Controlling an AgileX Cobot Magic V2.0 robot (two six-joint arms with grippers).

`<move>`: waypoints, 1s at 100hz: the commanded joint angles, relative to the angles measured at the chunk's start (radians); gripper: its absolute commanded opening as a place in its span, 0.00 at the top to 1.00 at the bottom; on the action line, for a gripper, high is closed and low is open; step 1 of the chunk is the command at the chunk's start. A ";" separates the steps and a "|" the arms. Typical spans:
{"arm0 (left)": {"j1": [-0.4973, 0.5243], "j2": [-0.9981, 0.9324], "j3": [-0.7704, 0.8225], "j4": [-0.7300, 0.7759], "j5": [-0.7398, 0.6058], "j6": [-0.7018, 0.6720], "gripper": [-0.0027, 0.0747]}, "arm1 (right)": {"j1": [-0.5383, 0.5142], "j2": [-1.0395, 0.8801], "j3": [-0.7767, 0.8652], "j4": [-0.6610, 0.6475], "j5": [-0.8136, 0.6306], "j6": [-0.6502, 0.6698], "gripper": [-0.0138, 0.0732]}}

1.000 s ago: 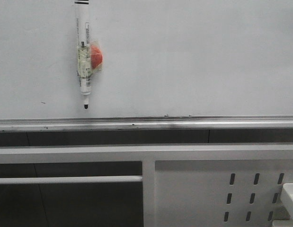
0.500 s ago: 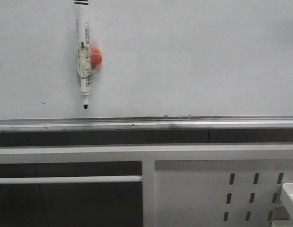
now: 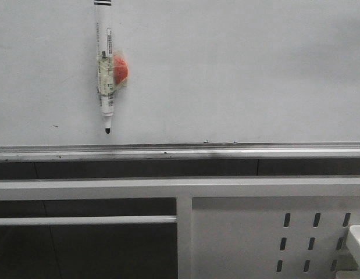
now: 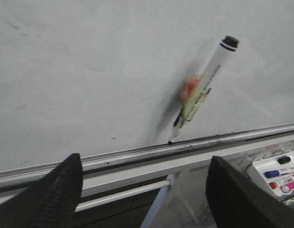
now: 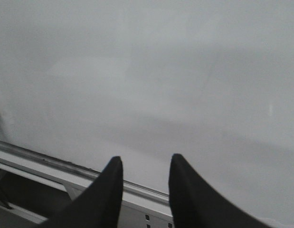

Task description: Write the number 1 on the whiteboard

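My left gripper shows only in its own wrist view, its two dark fingers spread wide with nothing between them. Toward one o'clock from that gap the marker pen sits against the whiteboard, tilted in this view, tip down near the silver tray rail. The front view shows neither of my grippers, but gives the pen as upright, at about ten o'clock from the picture's centre, its top cut off by the frame edge, a red ball taped to its side. The tip hangs just above the rail. Only the left wrist view shows a tray of coloured markers, at three o'clock from the gripper.

My right gripper has its fingers a narrow gap apart, holding nothing, and faces bare board. No written stroke is visible on the board in any view; both wrist views are soft, so faint marks are hard to make out.
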 commanded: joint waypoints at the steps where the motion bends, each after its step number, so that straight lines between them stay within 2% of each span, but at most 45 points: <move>1: -0.111 0.084 -0.030 0.017 -0.196 0.003 0.33 | 0.029 -0.002 -0.030 0.002 -0.092 -0.011 0.60; 15: -0.278 0.252 -0.030 0.067 -0.433 0.003 0.33 | 0.049 -0.002 -0.030 0.006 -0.092 -0.011 0.60; 27: -0.376 0.407 -0.030 0.065 -0.617 0.003 0.33 | 0.049 -0.002 -0.030 0.004 -0.092 -0.011 0.60; 42: -0.425 0.603 -0.030 0.007 -0.840 0.003 0.35 | 0.049 -0.002 -0.030 0.004 -0.095 -0.011 0.60; 62: -0.456 0.782 -0.030 0.007 -1.129 -0.006 0.35 | 0.049 -0.002 -0.030 0.004 -0.109 -0.011 0.60; 72: -0.463 0.842 -0.030 0.009 -1.209 -0.068 0.35 | 0.049 -0.002 -0.030 0.004 -0.122 -0.011 0.60; 100: -0.466 0.946 -0.030 0.016 -1.287 -0.235 0.35 | 0.049 -0.002 -0.030 0.004 -0.168 -0.011 0.60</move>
